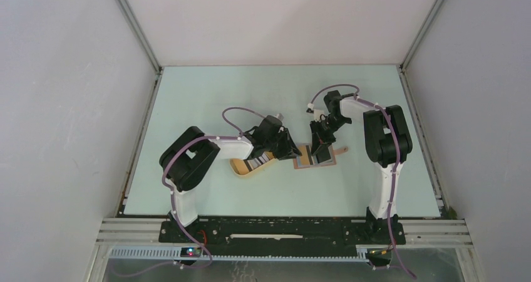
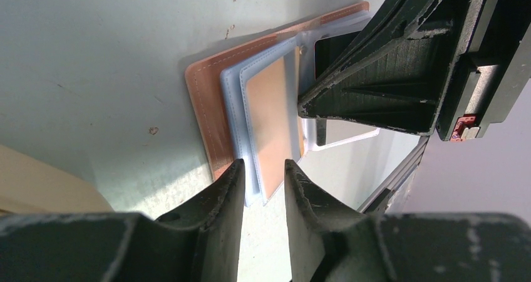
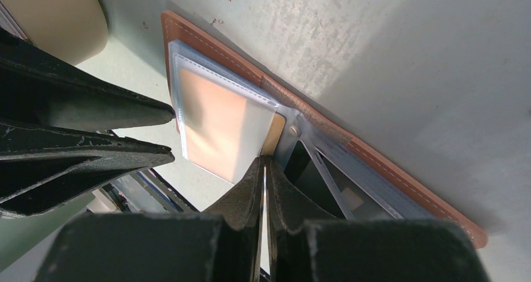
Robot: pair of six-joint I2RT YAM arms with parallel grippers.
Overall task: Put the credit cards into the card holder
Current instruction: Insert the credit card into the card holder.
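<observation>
card holder (image 2: 206, 106) spread flat on bench (image 2: 94, 56), left gripper (image 2: 263, 166) jaws apart at its edge, right gripper (image 3: 264, 164) closed over its middle

The card holder (image 2: 203, 100) is reddish-brown with pale stitching along its edge and a translucent light blue lining. In the middle of the top view, the credit cards (image 1: 258, 163) show black-and-white stripes in a pale yellow tray (image 1: 240, 168). The table (image 1: 250, 88) is pale mint green. The left gripper (image 2: 263, 169) and right gripper (image 3: 263, 166) are black; the arm cables (image 1: 238, 108) are purple.
</observation>
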